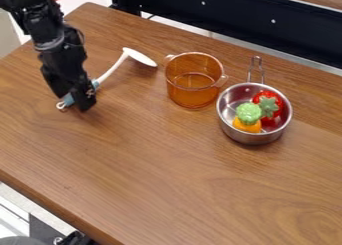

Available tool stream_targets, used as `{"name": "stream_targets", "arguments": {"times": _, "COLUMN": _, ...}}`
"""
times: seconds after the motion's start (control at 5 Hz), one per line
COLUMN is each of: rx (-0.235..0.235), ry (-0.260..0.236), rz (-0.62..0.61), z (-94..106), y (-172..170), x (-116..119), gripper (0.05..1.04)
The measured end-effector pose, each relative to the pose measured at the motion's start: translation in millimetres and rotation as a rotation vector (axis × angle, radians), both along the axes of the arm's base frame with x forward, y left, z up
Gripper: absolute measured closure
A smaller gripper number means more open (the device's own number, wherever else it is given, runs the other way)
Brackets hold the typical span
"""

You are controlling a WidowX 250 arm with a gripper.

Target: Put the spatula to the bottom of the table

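The black gripper (81, 100) hangs at the upper left of the camera view, low over the table, right at the spatula's handle. The spatula has a white head (140, 57) and a thin white shaft that runs down and left to a light blue handle (68, 100) with a hook loop at its end. Part of the handle is hidden behind the gripper, so its hold on the handle cannot be made out. The brown wooden table (160, 164) lies beneath them.
An orange transparent pot (192, 89) stands right of the spatula's head. Farther right is a metal saucepan (227, 120) holding a red toy vegetable (268, 100) and an orange one with a green top (248, 117). The table's front edge slopes down from the left.
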State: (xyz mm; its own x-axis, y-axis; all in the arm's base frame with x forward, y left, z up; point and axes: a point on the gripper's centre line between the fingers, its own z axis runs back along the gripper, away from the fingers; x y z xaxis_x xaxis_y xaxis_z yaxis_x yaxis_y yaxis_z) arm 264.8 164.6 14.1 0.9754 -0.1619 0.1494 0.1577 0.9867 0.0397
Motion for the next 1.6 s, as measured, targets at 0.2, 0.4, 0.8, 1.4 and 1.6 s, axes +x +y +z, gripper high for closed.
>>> {"name": "stream_targets", "arguments": {"times": 0.2, "rx": 0.027, "ry": -0.015, "rz": 0.011, "z": -3.6, "y": -4, "x": 3, "gripper": 0.127}}
{"name": "stream_targets", "arguments": {"times": 0.4, "rx": 0.02, "ry": -0.011, "rz": 0.037, "z": -5.7, "y": -5, "x": 4, "gripper": 0.383}}
{"name": "stream_targets", "arguments": {"times": 0.8, "rx": -0.014, "ry": 0.041, "rz": 0.086, "z": -11.9, "y": -3, "x": 10, "gripper": 0.847}}
{"name": "stream_targets", "arguments": {"times": 1.4, "rx": -0.099, "ry": 0.066, "rz": 0.331, "z": 0.0, "y": -38, "x": -25, "gripper": 0.859}}
{"name": "stream_targets", "arguments": {"times": 1.6, "rx": -0.152, "ry": 0.054, "rz": 0.465, "z": 24.4, "y": -64, "x": -47, "gripper": 0.859}}
